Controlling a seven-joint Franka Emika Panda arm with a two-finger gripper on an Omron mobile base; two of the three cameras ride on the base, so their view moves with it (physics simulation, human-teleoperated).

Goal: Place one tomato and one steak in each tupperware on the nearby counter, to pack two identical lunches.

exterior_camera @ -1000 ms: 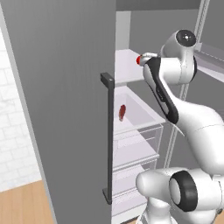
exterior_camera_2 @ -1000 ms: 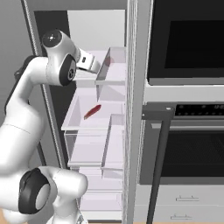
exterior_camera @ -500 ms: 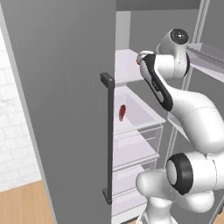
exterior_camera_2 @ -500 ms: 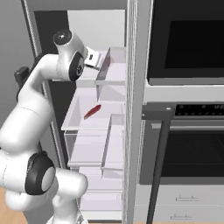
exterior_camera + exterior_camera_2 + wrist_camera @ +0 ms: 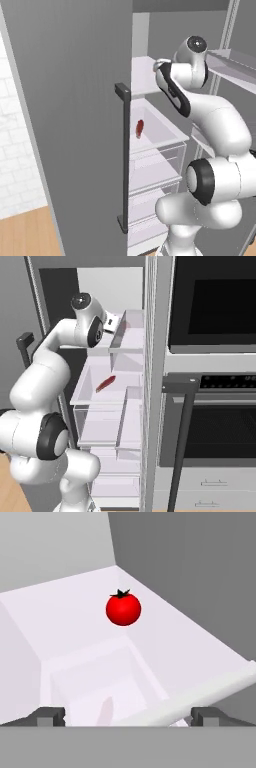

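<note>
Red tomato (image 5: pixel 123 609) sits clear ahead of our released pincer (image 5: pixel 128 716), while the steak (image 5: pixel 105 384) below looks small and blurred.

tomato (image 5: pixel 123 609) on fridge shelf (image 5: pixel 75 627), steak (image 5: pixel 105 384) in drawer (image 5: pixel 100 401) below, oven (image 5: pixel 210 406) right of fridge

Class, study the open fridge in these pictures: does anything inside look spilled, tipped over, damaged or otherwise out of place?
Nothing stands out. The round red tomato sits upright on a pale shelf, stem up, intact. The dark red steak lies flat in a clear fridge drawer. No spills or breakage show. The open hand hovers short of the tomato, holding nothing.
</note>
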